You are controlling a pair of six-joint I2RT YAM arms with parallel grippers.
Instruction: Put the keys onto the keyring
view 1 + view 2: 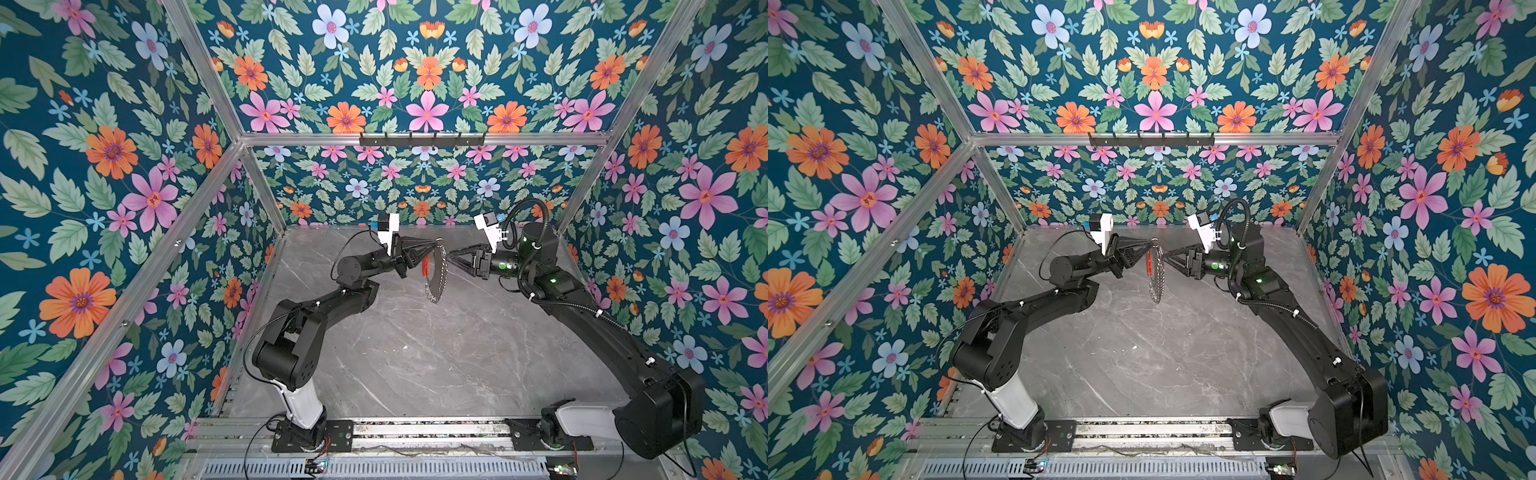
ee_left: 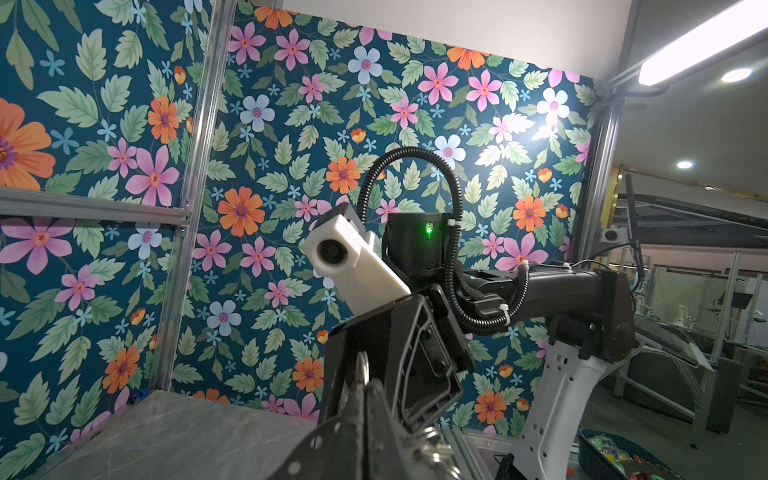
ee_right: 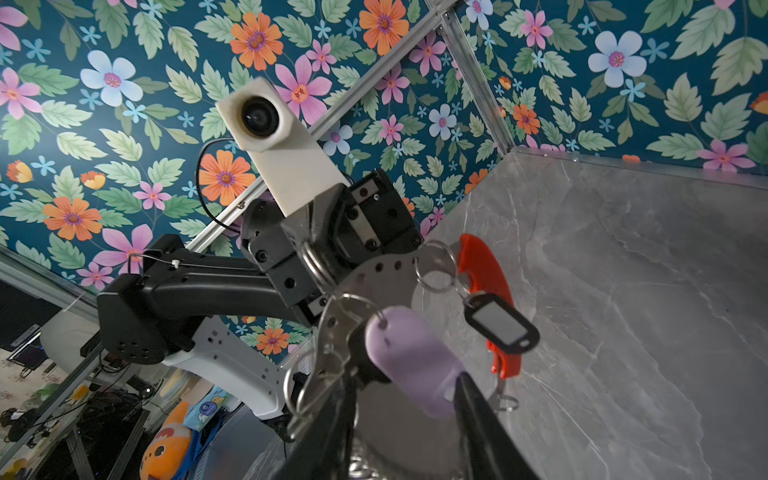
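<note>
My left gripper is clamped shut on the keyring, hanging it clear of the table so its rings dangle free. My right gripper stands parted around the lilac tag (seemingly hooked on already); the black tag hangs beside it.

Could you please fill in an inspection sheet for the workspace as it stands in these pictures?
Surface: grey marble-look tabletop, nothing lying on it.
Job's things: keyring hangs in the air; black-framed tag hangs from a ring beside its red section; lilac tag lies between the fingers of the right gripper; key blades not clear.
Clutter: nothing seen.
Grippers: left gripper shut on the keyring's top; right gripper meets the keyring from the opposite side, grip unclear.
Cables: black corrugated conduit loops over the right arm.
Surroundings: floral walls, aluminium frame.
</note>
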